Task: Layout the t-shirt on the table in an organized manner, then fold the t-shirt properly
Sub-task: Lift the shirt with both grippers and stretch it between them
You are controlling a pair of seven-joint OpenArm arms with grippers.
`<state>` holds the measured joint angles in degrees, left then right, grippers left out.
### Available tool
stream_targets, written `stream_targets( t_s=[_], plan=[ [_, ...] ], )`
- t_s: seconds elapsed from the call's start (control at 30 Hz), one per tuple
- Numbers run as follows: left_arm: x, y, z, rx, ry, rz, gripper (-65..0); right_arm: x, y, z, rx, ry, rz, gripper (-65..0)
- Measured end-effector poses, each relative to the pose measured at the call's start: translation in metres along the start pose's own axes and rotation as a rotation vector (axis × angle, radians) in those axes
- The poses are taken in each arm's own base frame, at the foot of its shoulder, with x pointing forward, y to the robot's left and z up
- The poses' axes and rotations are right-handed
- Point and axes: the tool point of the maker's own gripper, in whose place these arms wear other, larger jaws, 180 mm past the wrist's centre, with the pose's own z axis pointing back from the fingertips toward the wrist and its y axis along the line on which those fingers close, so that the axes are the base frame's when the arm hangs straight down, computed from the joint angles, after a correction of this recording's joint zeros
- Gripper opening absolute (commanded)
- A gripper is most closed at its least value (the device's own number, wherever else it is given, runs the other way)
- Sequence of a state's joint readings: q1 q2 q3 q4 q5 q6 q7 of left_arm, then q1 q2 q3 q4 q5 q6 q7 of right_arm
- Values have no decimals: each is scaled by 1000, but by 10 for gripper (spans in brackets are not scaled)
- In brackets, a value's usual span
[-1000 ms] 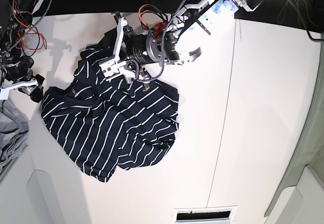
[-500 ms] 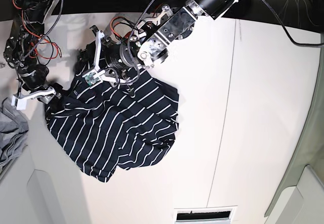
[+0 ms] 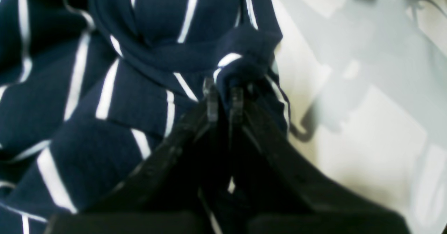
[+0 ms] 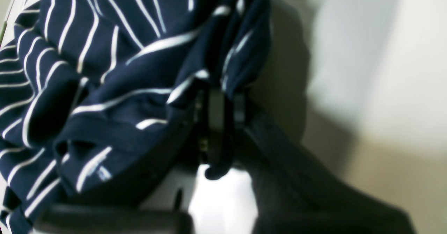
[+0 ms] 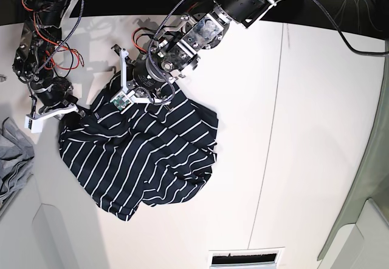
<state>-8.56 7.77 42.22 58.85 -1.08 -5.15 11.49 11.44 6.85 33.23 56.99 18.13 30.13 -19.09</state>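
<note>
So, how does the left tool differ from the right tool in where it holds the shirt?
In the base view, the left tool pinches the t-shirt at its upper middle edge; the right tool pinches its far corner beside the grey garment. Both are shut on bunched striped fabric.

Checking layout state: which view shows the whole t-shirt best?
Base: the t-shirt shows whole, crumpled on the table. Each wrist view shows only a bunched fold at its shut gripper, left and right.
</note>
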Motion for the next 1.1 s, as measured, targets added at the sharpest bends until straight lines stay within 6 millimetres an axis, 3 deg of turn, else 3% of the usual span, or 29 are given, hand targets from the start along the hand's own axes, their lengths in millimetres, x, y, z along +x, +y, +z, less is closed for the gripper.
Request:
stream_targets(
  t_s=[0.07,0.17,0.27,0.37,0.6,0.73,0.97,1.1],
  plan=[
    [-2,14,1,34,1,16,-650,1,2,0,12,-1,8,-650],
    [-6,59,11,146,-2,57,-650,13,5,4,21,-26,36,-650],
    [1,113,36,241,-43,47,-650,37,12,12,46,-72,84,-650],
    [22,146,65,291,-89,-19,-650,50,28,23,106,-77,92,-650],
    [78,159,131,225,-207,-210,-650,83,43,44,192,-107,88,-650],
    [101,165,167,245,-245,-320,-650,90,56,52,227,-106,114,-650],
    [140,180,224,382,-326,-443,-650,100,86,97,296,-187,212,-650],
    [166,200,266,502,-394,-443,-650,100,115,131,360,-212,294,-650]
  ],
)
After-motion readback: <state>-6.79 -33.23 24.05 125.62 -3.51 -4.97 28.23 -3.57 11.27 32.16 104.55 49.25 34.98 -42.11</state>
